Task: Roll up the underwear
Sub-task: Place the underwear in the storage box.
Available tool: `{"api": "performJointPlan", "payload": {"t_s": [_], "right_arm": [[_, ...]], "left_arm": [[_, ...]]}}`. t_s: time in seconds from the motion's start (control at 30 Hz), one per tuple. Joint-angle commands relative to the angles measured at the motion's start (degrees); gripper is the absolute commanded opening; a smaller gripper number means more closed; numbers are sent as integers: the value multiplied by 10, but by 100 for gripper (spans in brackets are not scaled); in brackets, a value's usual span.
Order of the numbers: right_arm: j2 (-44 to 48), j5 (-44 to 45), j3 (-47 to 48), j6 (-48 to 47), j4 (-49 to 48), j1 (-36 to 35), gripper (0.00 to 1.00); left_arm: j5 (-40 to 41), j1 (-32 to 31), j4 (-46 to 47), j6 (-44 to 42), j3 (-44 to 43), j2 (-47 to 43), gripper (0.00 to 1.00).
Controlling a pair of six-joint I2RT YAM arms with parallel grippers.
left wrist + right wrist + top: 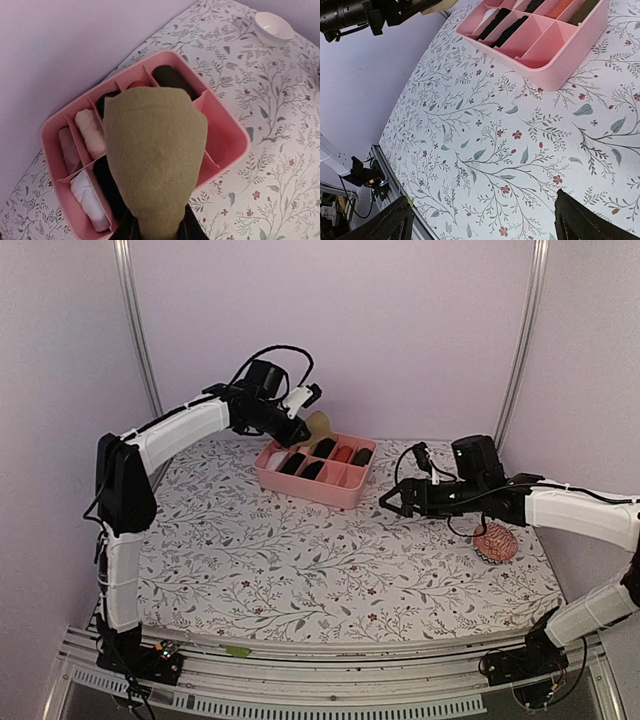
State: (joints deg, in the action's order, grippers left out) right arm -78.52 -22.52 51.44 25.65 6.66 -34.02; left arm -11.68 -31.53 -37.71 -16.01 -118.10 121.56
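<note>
One olive-brown brief (155,160), judged soft and light, is pinched by left gripper (301,429); mid-roll hold advised. Right gripper (391,502) spread, empty.

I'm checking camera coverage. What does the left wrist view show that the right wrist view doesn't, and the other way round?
Only the left wrist: a close look at the olive-brown underwear held over the box, and a white bowl far off on the cloth. Only the right wrist: its own fingers, spread wide above bare cloth, and the left arm. Both: the pink box with dark rolls inside, and the floral tablecloth.
</note>
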Motion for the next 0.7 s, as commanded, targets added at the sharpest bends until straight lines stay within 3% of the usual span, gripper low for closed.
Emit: {"api": "performJointPlan", "payload": {"t_s": [0.0, 0.13, 0.2, 0.67], "right_arm": [[34, 88, -8, 27, 48, 3, 99], [56, 128, -15, 43, 69, 4, 99], [64, 132, -22, 47, 71, 4, 99], [69, 136, -43, 56, 78, 4, 99]], "left_arm": [[187, -27, 16, 75, -71, 71, 0], [320, -64, 40, 74, -112, 127, 0], [348, -78, 59, 69, -115, 144, 0], [384, -129, 32, 77, -126, 234, 0]]}}
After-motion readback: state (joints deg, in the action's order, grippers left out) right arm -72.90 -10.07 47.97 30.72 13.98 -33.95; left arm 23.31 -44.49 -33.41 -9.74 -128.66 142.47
